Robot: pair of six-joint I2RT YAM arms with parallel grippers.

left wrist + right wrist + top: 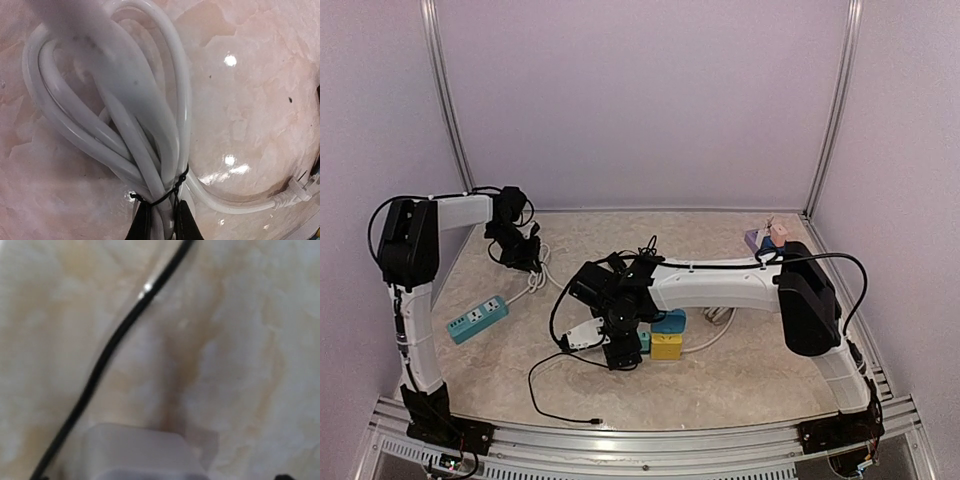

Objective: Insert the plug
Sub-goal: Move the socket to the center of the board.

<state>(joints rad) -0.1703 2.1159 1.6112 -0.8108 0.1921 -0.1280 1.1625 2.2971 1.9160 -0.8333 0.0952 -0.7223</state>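
Note:
The plug (pixel 582 335) is a white block with a thin black cable (pixel 548 398), lying left of the table's middle. My right gripper (pixel 617 348) hovers right over it, jaws wide open. In the right wrist view the plug (pixel 145 454) fills the bottom edge between the spread fingers, touching neither. A teal power strip (pixel 477 318) lies at the left. Its white cord bundle (pixel 125 115), tied with a black twist tie (pixel 167 192), is clamped in my left gripper (pixel 163 226), which is shut on it near the back left (pixel 523 252).
Blue (pixel 669 321) and yellow (pixel 666 346) blocks sit under the right forearm, with a white cord loop (pixel 720 318) beside them. A pink and purple item (pixel 766 238) stands at the back right. Walls enclose the table on three sides.

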